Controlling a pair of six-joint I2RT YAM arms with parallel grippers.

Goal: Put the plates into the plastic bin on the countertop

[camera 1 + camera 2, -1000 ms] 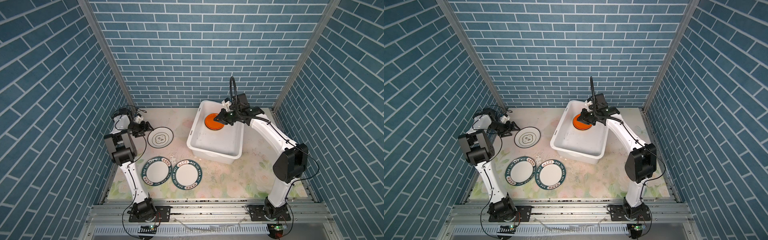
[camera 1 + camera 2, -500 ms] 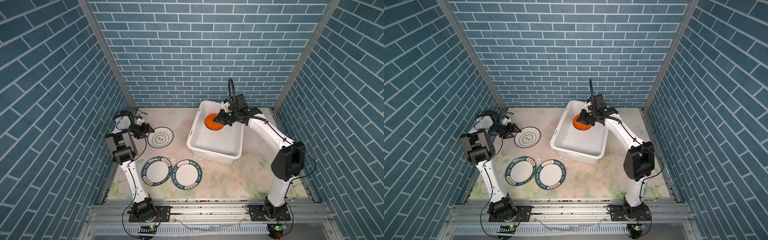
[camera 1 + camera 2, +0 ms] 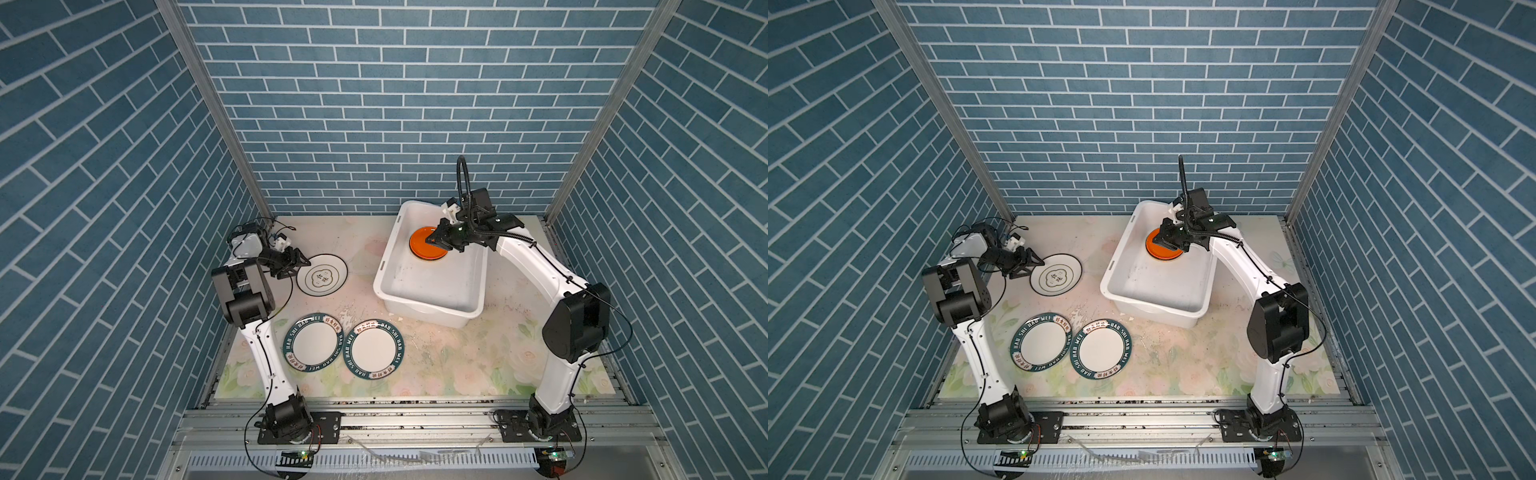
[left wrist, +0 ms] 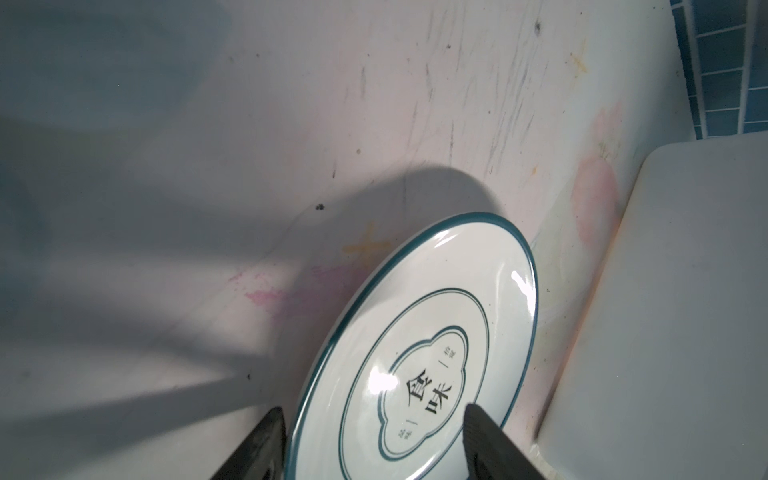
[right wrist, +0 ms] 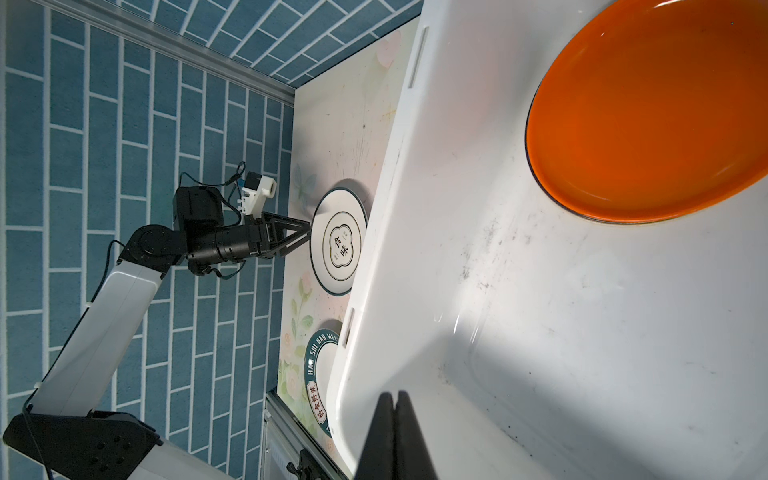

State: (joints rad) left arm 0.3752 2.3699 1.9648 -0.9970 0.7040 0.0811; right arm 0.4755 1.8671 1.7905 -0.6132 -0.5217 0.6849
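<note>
A white black-rimmed plate (image 3: 322, 275) (image 4: 415, 332) lies flat on the flowered countertop (image 3: 457, 365) at the back left. My left gripper (image 3: 305, 262) (image 4: 374, 419) is open and straddles its near rim, one finger beside the rim and one over the plate. Two white plates with lettered dark-green rims (image 3: 312, 343) (image 3: 375, 351) lie side by side in front. The orange plate (image 3: 422, 245) (image 5: 648, 116) rests in the far end of the white plastic bin (image 3: 428, 309). My right gripper (image 3: 432, 241) (image 5: 395, 401) hangs over it above the bin, shut and empty.
The bin (image 4: 665, 311) stands slightly askew just right of the black-rimmed plate, with a narrow strip of countertop between them. Blue brick walls close in the back and both sides. A metal rail (image 3: 415, 409) runs along the front edge.
My left gripper has crept a little toward the black-rimmed plate and its jaws have narrowed. The right gripper has closed fully and hardly moved over the orange plate.
</note>
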